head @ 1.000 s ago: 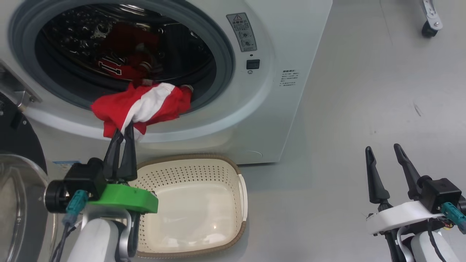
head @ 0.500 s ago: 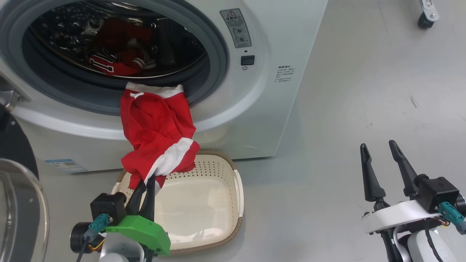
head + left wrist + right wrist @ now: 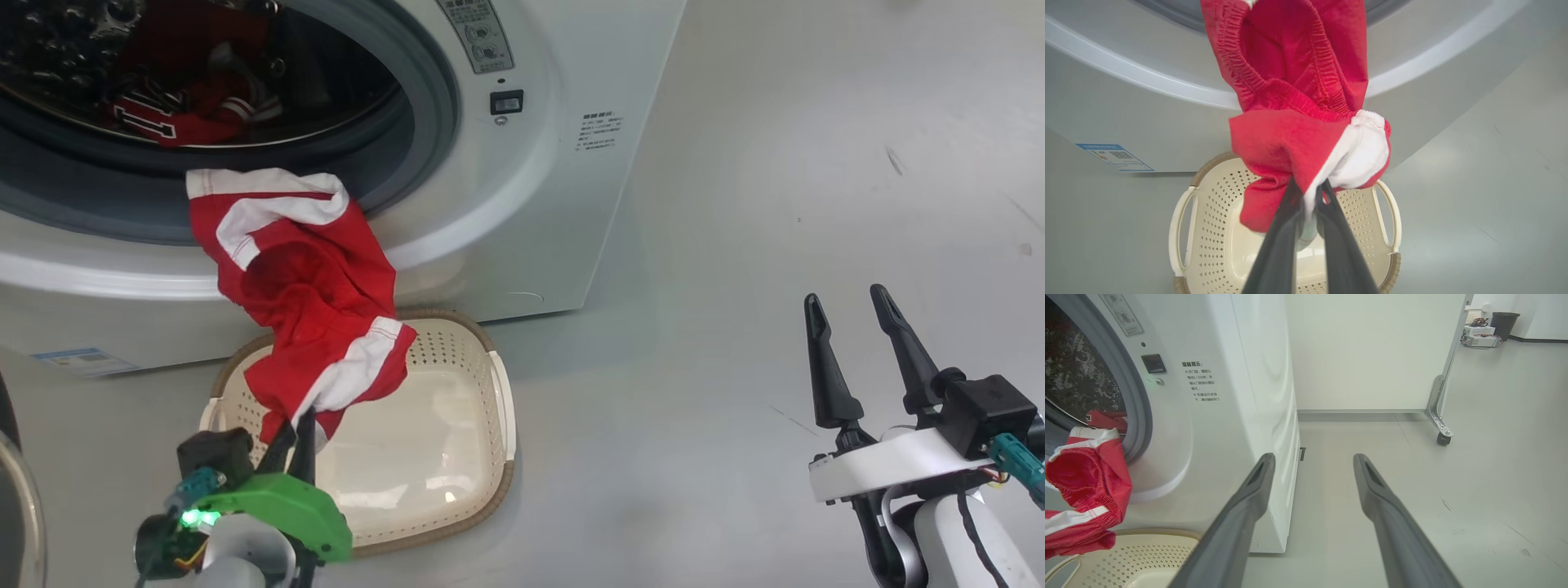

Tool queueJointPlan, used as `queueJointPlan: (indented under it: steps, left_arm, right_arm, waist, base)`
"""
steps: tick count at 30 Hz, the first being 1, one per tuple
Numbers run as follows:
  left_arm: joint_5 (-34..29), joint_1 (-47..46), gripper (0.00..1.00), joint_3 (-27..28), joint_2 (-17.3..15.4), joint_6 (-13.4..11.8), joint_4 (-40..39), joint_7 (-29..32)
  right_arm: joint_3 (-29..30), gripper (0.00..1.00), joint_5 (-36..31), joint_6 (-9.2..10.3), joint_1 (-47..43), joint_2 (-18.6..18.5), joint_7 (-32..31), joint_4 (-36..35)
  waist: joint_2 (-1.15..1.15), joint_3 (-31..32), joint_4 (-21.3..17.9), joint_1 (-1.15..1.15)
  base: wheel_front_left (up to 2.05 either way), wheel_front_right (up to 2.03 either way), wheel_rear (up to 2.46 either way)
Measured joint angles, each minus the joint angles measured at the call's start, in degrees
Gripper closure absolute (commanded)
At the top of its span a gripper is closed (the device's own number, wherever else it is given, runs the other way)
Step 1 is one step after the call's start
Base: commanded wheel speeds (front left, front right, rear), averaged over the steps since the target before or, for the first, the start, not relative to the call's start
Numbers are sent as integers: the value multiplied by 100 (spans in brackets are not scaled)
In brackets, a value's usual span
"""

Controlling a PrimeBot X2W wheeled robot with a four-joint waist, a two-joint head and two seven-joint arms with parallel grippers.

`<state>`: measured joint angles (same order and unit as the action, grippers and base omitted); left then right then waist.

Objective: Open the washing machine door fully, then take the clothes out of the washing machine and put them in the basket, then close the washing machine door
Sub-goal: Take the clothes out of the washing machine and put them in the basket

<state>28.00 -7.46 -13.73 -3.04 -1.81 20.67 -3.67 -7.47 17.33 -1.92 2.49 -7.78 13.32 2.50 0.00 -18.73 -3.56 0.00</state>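
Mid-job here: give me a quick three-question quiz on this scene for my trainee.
1. True or false: the left gripper is shut on the shorts, above the basket.
2. The jersey lies: A) on the floor B) in the washer C) in the basket.
3. Fill in: the right gripper is ____ and holds nothing.
Key: 1 true; 2 B; 3 open.

Red clothes point(image 3: 302, 278) with white trim, cream basket point(image 3: 490, 392) with a brown rim, white washing machine point(image 3: 531, 204).
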Motion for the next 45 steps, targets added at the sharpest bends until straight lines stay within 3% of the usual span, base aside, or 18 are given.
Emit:
queueJointPlan:
  steps: [13,14,15,16,30,45]
  left_arm:
    - [281,-988,100,274,16,66,1358,89]
    - [298,-1051,80,274,20,81,1457,99]
    - [333,-1105,50,276,22,89,1560,142]
    - [372,-1148,0,285,26,93,1650,168]
    - [569,-1447,0,423,49,166,2516,-31]
    - [142,-1544,0,153,52,270,2203,-935]
  right_arm:
    - [-4,0,69,-57,274,81,4,14]
    - [8,0,71,-57,280,81,9,34]
    - [14,0,71,-57,283,81,9,52]
    - [18,0,71,-57,285,80,10,60]
    - [64,0,71,-64,398,79,20,229]
    - [31,0,69,-99,297,83,62,437]
  waist:
    - [0,-506,-488,0]
    - [0,-535,-511,0]
    - [0,-559,-532,0]
    - [0,-580,-549,0]
    - [0,-549,-565,0]
    - [0,-119,-373,0]
  base:
    - [0,0,0]
    - [0,0,0]
    - [0,0,0]
    - [0,0,0]
    - [0,0,0]
    - [0,0,0]
